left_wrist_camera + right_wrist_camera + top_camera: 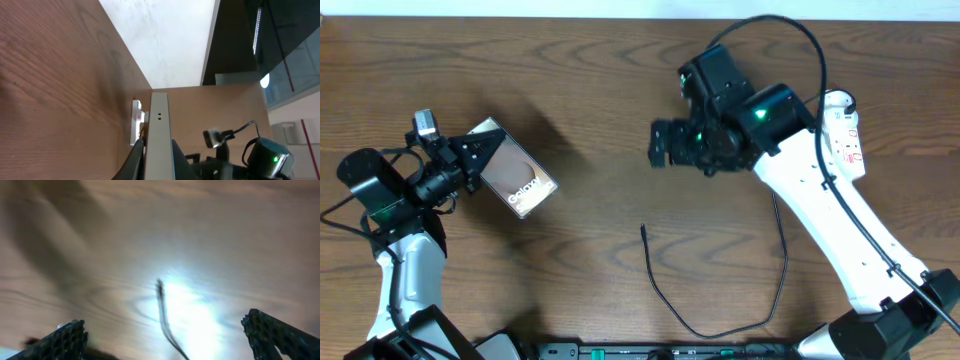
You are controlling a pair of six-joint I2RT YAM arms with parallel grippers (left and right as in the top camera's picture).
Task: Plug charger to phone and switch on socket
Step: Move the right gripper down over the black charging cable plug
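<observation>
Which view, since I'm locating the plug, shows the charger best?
Overhead: the charger shows its tip and long loop sharply, one stretch hidden under the right arm. Right wrist shows only its blurred tip end; left wrist shows none of it.

A: The left arm and the right arm are both showing white shells over black joints.
B: Green lights are glowing on the black housings. A black cable is running along the right arm's white link.
A: Its fingers are showing dimpled black faces.
</observation>
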